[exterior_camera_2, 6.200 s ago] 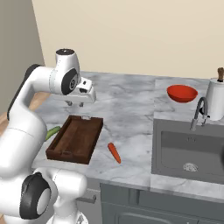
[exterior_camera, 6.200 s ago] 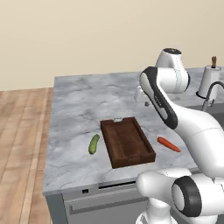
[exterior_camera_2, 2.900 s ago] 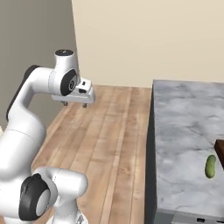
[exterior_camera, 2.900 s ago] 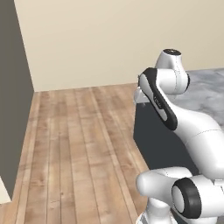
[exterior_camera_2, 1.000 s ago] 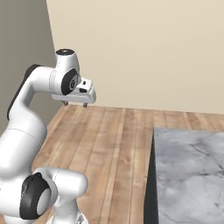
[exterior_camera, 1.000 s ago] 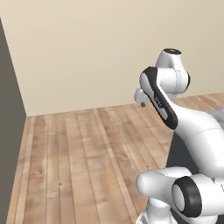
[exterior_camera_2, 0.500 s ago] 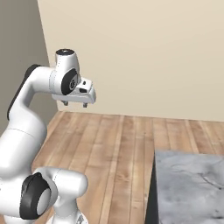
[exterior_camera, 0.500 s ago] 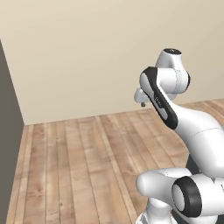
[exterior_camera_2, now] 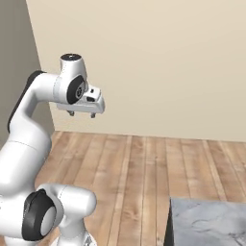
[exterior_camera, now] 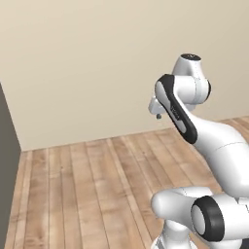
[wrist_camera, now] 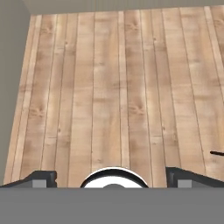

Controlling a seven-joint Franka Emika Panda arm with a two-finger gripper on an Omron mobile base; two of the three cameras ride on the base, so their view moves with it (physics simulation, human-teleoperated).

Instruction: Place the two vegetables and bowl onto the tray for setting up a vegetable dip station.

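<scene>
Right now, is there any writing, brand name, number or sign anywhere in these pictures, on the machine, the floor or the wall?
None can be read. The white arm has a small printed mark, too small to read, its open gripper carries no lettering or logo, the beige wall and the wooden floor are plain, and the corner of grey marble counter shows only veining, no text.

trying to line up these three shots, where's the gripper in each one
Left base view: the gripper is right of centre, tucked behind the arm's dark elbow.
Right base view: upper left, open, held high over the wooden floor.
Hand view: its two fingertips rise at the bottom corners, spread wide, nothing between them.
Shared landmark: the plank floor meeting the beige wall.
</scene>
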